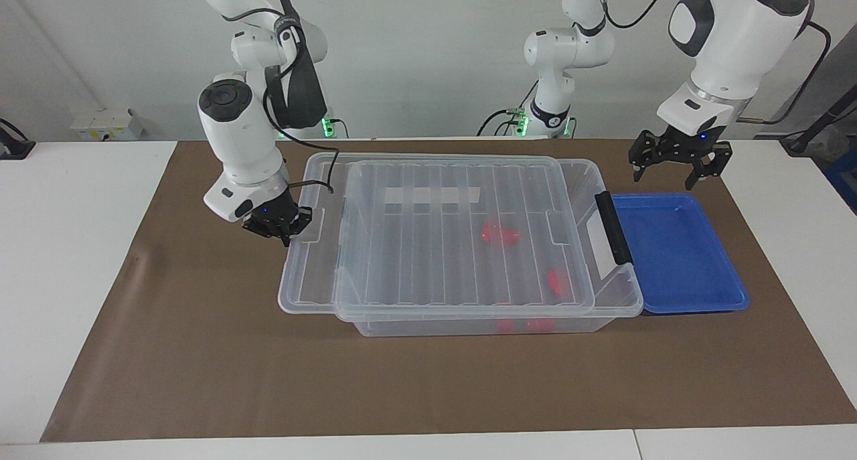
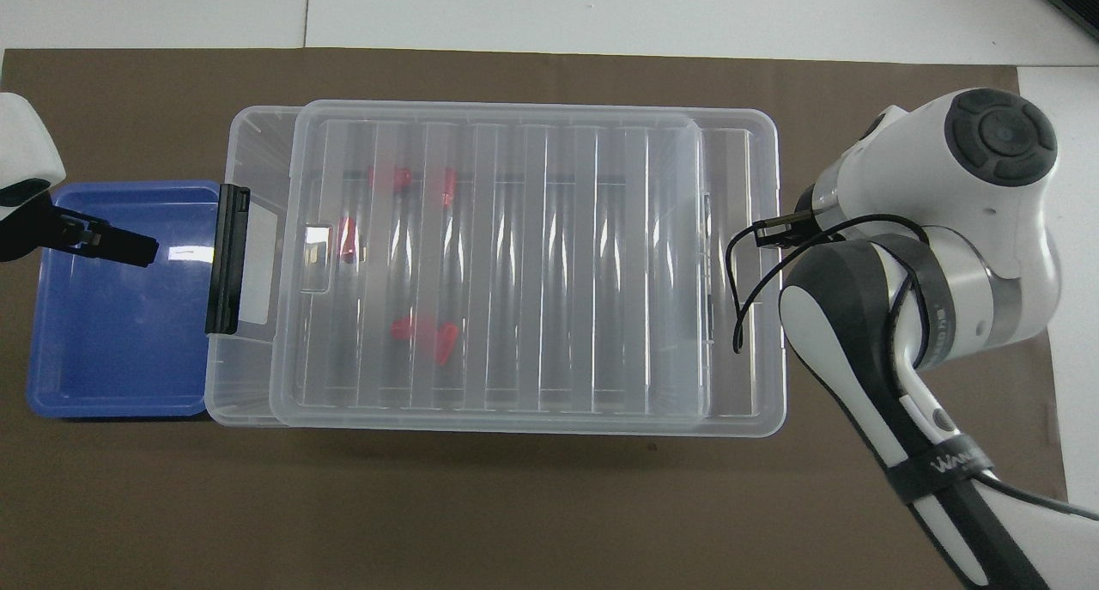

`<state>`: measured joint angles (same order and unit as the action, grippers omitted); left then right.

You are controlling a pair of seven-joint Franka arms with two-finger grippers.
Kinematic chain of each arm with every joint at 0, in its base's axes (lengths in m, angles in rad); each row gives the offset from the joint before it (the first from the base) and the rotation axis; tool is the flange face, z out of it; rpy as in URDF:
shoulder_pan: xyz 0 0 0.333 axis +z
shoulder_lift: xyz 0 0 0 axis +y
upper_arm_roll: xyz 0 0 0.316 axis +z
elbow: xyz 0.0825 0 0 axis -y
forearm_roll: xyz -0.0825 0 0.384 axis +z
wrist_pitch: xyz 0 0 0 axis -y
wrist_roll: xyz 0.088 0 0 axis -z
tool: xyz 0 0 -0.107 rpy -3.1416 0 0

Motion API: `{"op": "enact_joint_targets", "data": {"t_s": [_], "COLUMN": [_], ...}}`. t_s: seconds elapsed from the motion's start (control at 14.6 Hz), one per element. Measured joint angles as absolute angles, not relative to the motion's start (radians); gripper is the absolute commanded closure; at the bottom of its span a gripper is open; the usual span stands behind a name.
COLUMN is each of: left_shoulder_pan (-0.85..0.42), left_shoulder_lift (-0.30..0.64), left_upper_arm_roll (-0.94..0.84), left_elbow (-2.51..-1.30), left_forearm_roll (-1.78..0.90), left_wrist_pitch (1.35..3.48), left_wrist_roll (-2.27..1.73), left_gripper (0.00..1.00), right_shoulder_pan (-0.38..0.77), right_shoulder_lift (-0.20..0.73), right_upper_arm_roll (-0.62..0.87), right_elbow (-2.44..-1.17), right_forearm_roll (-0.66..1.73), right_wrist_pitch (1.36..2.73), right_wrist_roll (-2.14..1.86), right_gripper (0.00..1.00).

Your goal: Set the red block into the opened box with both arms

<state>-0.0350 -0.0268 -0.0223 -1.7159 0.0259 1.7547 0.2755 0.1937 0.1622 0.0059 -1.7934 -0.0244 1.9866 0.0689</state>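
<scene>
The clear box [image 1: 606, 179] lies lengthwise on the brown mat, its ribbed lid [image 1: 428, 246] resting on top and overhanging toward the right arm's end. Several red blocks lie inside, blurred through the lid; one red block [image 1: 556, 280] is close to the black latch [image 1: 612, 229]. My right gripper [image 1: 278, 222] is shut, its tips against the lid's overhanging end. In the overhead view it is mostly hidden under its own wrist. My left gripper [image 1: 676, 162] hangs open and empty over the blue tray's edge. From overhead, the lid [image 2: 515, 255] covers the red block [image 2: 348, 238].
A shallow blue tray [image 1: 676, 259] sits against the box's latch end, with nothing in it. The brown mat [image 1: 201, 353] stretches bare around the box toward the table's edge farthest from the robots. A strip of the box [image 2: 249, 143] by the latch [image 2: 227, 259] stays uncovered.
</scene>
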Motion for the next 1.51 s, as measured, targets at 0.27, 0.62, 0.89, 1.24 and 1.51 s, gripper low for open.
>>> {"op": "enact_joint_targets", "data": {"t_s": [0.27,0.62,0.89,1.24,1.51], "left_shoulder_pan": [-0.093,-0.096,-0.067,-0.067,-0.067], "left_shoulder_lift": [-0.030,-0.031,-0.047,-0.052,-0.059], "left_upper_arm_roll": [-0.051,-0.033,-0.015,-0.017,-0.017], "left_elbow": [-1.716,-1.715,-1.711,-1.711,-1.704], "left_forearm_roll": [0.022,0.022,0.022,0.022,0.022], "left_wrist_pitch": [1.755,1.758,1.761,1.763,1.768], "left_wrist_roll": [0.273,0.265,0.068,-0.008,-0.025], "left_gripper": [0.00,0.00,0.00,0.00,0.00], "right_shoulder_pan": [0.232,0.261,0.268,0.273,0.273], "right_shoulder_lift": [0.154,0.144,0.139,0.133,0.131], "right_upper_arm_roll": [0.006,0.012,0.017,0.018,0.018], "right_elbow": [-1.806,-1.817,-1.826,-1.834,-1.835], "right_forearm_roll": [-0.024,0.004,0.013,0.014,0.014], "right_wrist_pitch": [1.986,1.986,1.985,1.985,1.985], "right_wrist_roll": [0.072,0.074,0.074,0.074,0.074], "right_gripper": [1.00,1.00,1.00,1.00,1.00]}}
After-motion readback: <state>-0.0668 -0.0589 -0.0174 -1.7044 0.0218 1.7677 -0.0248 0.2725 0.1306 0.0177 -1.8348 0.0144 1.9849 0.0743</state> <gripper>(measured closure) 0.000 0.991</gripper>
